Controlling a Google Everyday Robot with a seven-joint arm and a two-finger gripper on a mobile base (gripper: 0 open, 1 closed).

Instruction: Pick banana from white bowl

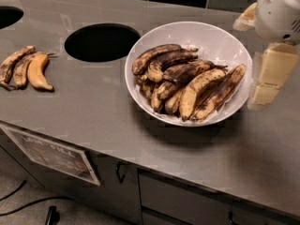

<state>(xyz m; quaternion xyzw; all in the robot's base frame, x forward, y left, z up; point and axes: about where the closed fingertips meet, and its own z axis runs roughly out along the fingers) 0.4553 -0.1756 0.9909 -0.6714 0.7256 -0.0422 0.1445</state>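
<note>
The white bowl [206, 34] sits on the grey counter, right of centre, and holds several overripe bananas. The darkest banana [172, 58], almost wholly brown-black, lies near the top of the pile toward the bowl's back left. Yellower, brown-streaked bananas [199, 90] lie in front of it. My gripper [247, 64] hangs at the bowl's right rim, with its white body at the top right. One cream finger [244, 17] is over the far rim and the other finger [272, 74] is just outside the right rim. The gripper is open and empty.
Three small bananas [23, 68], one orange-yellow, lie at the counter's left. A round dark hole [101, 42] is cut into the counter left of the bowl, and another [7, 17] at the far left. Cabinet doors and a label [51, 153] are below the front edge.
</note>
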